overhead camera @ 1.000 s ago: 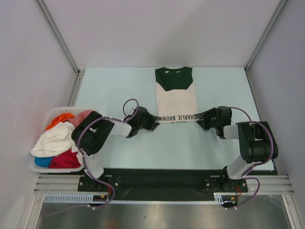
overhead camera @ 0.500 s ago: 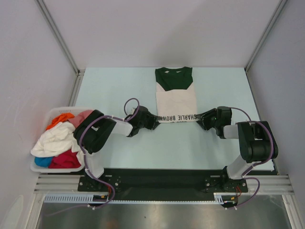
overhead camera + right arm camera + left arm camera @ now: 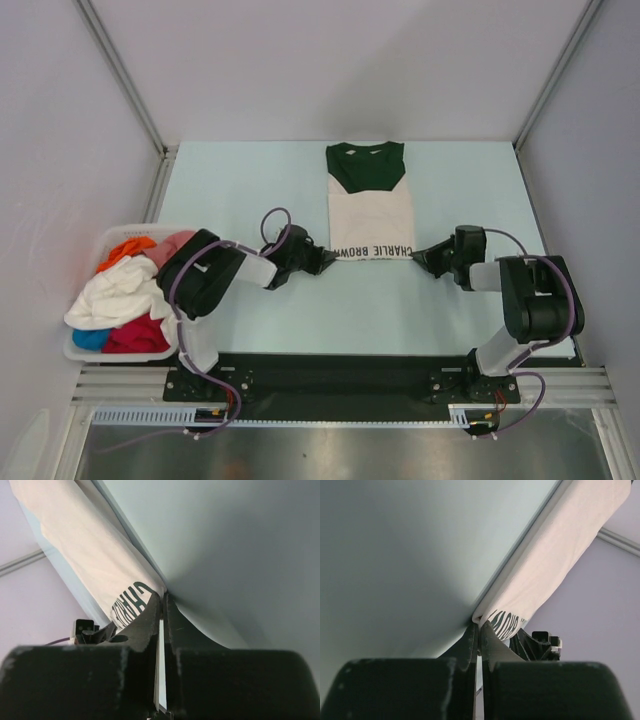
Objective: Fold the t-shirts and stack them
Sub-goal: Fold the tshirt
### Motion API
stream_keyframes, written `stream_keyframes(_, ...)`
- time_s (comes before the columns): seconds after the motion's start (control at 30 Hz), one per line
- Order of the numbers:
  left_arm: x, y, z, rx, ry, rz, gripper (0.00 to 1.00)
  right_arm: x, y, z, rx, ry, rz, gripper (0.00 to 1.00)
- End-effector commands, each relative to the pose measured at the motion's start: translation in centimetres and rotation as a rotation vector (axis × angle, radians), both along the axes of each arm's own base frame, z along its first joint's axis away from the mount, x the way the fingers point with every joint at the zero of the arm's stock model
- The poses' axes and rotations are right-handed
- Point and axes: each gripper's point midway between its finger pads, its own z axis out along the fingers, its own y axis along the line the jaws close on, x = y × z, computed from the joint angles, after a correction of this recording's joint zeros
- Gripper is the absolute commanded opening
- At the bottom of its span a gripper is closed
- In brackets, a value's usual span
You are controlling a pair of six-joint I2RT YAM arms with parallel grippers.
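Bench [image 3: 230,190] with a basket [image 3: 120,357] of loose t-shirts [image 3: 115,295] at its left edge. A cream t-shirt [image 3: 370,215], sides folded in, lies flat at centre. Left fingers [image 3: 466,647] and right fingers [image 3: 149,625] are closed on its near hem corners. Step: pulling the shirt toward the near table edge. Next, both corners should probably slide together farther toward that edge.

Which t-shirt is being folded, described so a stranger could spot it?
On the pale blue table, look mid-table between the left gripper and right gripper. The cream-white t-shirt lies there flat, a narrow rectangle with a dark green top and dark lettering at its near hem. The other shirts are heaped in the white plastic basket at the left.
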Motion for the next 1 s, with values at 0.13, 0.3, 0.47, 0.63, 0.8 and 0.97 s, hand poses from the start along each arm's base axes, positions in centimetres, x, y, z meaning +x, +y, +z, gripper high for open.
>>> stream_keyframes(0.13,-5.5,2.6,-1.0,0.047,0.058,-0.069,0.0,-7.4,-0.3,-1.5,-0.077,0.199,0.047,0.0)
stream_keyframes(0.3,-9.8,3.5,1.3,0.024,0.056,-0.113,0.0,-11.5,0.5,1.4,-0.083,0.176,0.057,0.0)
stream_keyframes(0.47,-13.5,5.1,1.7,0.012,0.098,-0.134,0.0,-14.9,0.4,3.4,-0.115,0.199,0.056,0.0)
stream_keyframes(0.63,-16.2,6.2,3.9,0.038,0.077,-0.156,0.0,-19.0,1.1,5.1,-0.125,0.171,0.102,0.0)
stream_keyframes(0.8,-18.7,7.2,4.3,0.031,0.084,-0.146,0.0,-21.5,0.8,6.6,-0.123,0.141,0.101,0.0)
stream_keyframes(0.97,-19.4,6.6,7.2,0.008,0.052,-0.193,0.0,-23.0,0.4,7.9,-0.127,0.139,0.113,0.0)
